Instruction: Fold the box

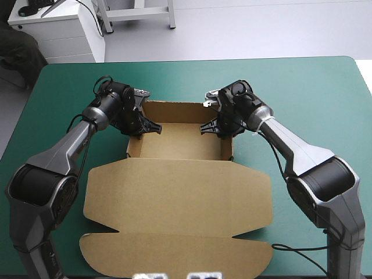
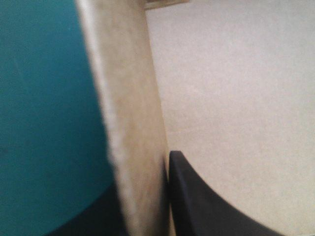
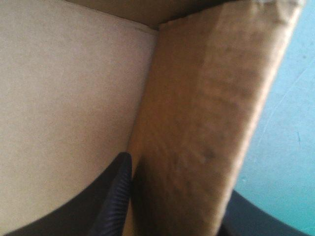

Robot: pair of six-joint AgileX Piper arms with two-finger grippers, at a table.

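Observation:
The brown box point(image 1: 180, 139) stands as an open tray in the middle of the table. Its back and side walls are raised, and its lid point(image 1: 174, 197) lies flat toward the near edge. My left gripper point(image 1: 141, 125) straddles the left wall, one black finger point(image 2: 206, 206) inside the tray and the other outside, now opening. My right gripper point(image 1: 220, 127) straddles the right wall point(image 3: 206, 123) the same way, with one finger point(image 3: 103, 206) inside the tray.
The teal-green cover point(image 1: 314, 87) shows to the left, right and far side of the box. The lid's front flap point(image 1: 174, 253) reaches close to the table's near edge.

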